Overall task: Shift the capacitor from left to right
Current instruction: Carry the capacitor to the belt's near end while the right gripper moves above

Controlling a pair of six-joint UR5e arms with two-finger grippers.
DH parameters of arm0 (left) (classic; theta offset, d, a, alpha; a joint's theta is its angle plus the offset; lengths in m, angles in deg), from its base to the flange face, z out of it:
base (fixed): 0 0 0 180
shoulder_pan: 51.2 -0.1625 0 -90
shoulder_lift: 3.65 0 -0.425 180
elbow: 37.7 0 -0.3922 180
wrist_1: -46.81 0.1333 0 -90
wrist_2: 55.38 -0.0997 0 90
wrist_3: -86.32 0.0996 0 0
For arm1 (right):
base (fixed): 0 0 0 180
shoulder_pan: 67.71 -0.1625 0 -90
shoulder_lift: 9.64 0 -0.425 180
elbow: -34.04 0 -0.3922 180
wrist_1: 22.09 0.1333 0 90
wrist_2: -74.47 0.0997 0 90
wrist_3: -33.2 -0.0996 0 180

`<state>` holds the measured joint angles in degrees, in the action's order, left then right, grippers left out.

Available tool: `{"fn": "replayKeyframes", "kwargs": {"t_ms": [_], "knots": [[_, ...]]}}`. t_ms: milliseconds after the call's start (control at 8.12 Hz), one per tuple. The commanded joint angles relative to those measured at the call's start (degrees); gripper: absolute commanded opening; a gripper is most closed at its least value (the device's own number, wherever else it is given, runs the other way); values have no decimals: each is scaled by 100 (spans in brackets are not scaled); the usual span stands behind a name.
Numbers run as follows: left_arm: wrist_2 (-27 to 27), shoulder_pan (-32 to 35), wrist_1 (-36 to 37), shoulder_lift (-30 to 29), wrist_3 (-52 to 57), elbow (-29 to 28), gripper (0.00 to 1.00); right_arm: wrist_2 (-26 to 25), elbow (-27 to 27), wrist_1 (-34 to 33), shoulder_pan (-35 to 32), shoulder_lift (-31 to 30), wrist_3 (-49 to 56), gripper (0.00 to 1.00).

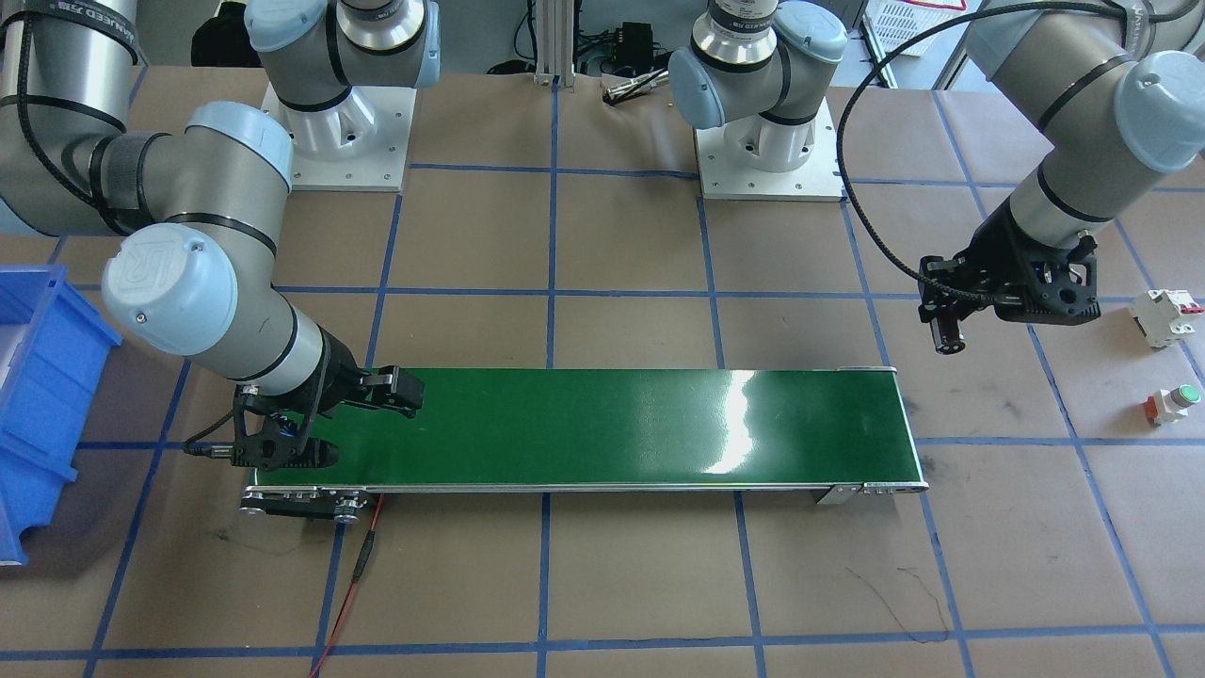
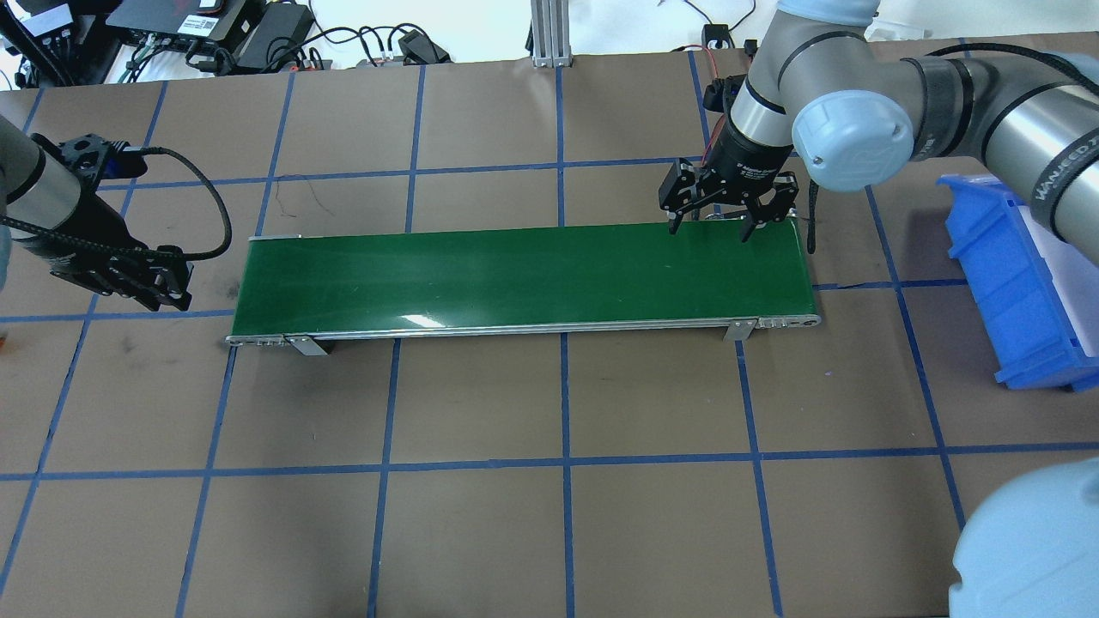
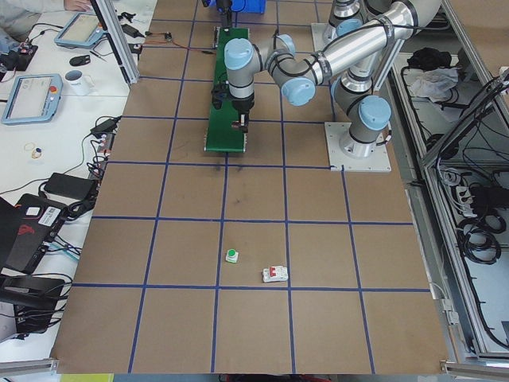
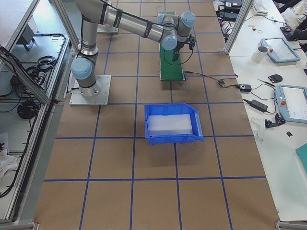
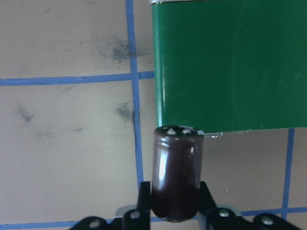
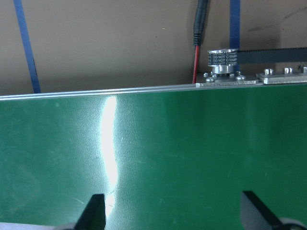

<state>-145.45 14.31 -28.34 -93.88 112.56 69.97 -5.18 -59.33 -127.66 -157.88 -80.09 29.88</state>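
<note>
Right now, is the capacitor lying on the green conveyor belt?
No, the left pincer grips the capacitor just off the conveyor belt end, over the brown table.

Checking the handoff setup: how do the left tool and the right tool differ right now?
The left tool is shut on the capacitor; the right tool is open and empty. The left tool hangs over the table beside the green belt; the right tool hovers over the belt's opposite end. Both are black and two-fingered.
</note>
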Motion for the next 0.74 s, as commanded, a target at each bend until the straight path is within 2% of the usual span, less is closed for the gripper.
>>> {"fn": "replayKeyframes", "kwargs": {"t_ms": [0, 616], "knots": [[7, 172, 0, -3, -137, 0, 0, 11, -33, 9, 9, 111, 33, 100], [77, 382, 97, -179, -443, -9, 0, 11, -77, 18, 8, 111, 42, 100]]}}
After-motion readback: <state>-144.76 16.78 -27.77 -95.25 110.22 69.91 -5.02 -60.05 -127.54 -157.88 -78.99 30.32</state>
